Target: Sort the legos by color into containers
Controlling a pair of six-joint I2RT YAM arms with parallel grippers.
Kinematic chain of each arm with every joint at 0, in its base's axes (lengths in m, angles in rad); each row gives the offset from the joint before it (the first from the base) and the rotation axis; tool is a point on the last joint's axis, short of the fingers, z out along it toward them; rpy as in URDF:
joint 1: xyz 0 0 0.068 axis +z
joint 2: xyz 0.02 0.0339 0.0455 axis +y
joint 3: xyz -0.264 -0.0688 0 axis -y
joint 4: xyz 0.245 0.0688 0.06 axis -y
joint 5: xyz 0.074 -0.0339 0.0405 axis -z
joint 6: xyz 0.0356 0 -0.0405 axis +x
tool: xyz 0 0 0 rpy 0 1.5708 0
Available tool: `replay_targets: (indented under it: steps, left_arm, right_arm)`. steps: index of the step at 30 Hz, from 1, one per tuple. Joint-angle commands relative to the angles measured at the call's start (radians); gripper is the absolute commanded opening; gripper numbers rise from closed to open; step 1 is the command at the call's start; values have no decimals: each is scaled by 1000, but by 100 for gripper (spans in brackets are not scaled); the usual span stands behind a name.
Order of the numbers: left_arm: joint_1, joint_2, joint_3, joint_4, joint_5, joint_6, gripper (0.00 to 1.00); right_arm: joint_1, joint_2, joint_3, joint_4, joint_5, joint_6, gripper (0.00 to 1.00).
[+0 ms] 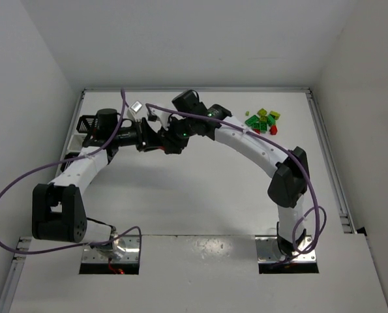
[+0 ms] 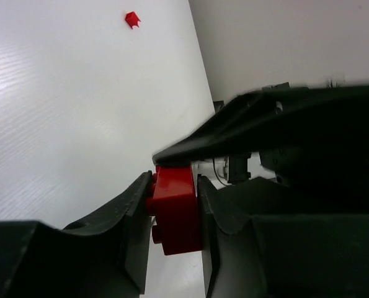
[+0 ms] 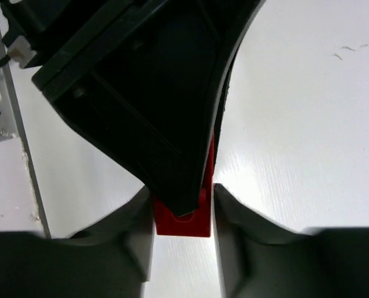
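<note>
Right now my left pincer point(image 2: 173, 194) and right pincer point(image 3: 183, 208) both pinch one red brick point(image 2: 175, 214) above the table point(image 1: 200, 195). If either tugs before the other lets go, I judge the brick could twist loose and fall short of the black container point(image 1: 84, 122).

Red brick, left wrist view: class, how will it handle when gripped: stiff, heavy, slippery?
Probably stiff: the red brick shows square edges while pinched in the left gripper. Likely light, being tiny beside it. Its smooth faces might slip if squeezed off-centre.
</note>
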Motion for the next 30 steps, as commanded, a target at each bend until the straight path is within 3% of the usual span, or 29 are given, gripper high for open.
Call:
replay_targets:
  steps: [1,3,7,10,11,13,16,18,22,30]
  left_arm:
    - [31,-30,47,-2,52,56,14]
    - [61,-30,70,-46,52,104,12]
    - [157,9,184,-181,52,211,11]
    - [248,104,388,-403,-3,392,8]
    - [287,135,523,-468,-36,506,7]
    - [315,224,667,-646,-202,620,7]
    - [325,310,873,-749,-486,768,5]
    - [325,360,986,-792,-592,829,5]
    - [360,459,1067,-835,-773,898,5]
    - [381,534,1058,-803,-934,917,5]
  right_arm:
    - [-22,-94,-46,61,34,21,48]
    - [-31,-127,-74,70,-11,43,72]
    - [-54,-235,-181,102,12,43,82]
    - [-83,-315,-288,124,115,43,84]
    - [-105,-332,-316,124,132,43,84]
    - [-132,-364,-394,124,141,43,84]
    - [-192,-397,-492,124,165,43,82]
    - [-229,-418,-549,133,184,52,82]
    - [-315,-409,-595,133,208,84,80]
    - [-494,-360,-605,110,166,132,79]
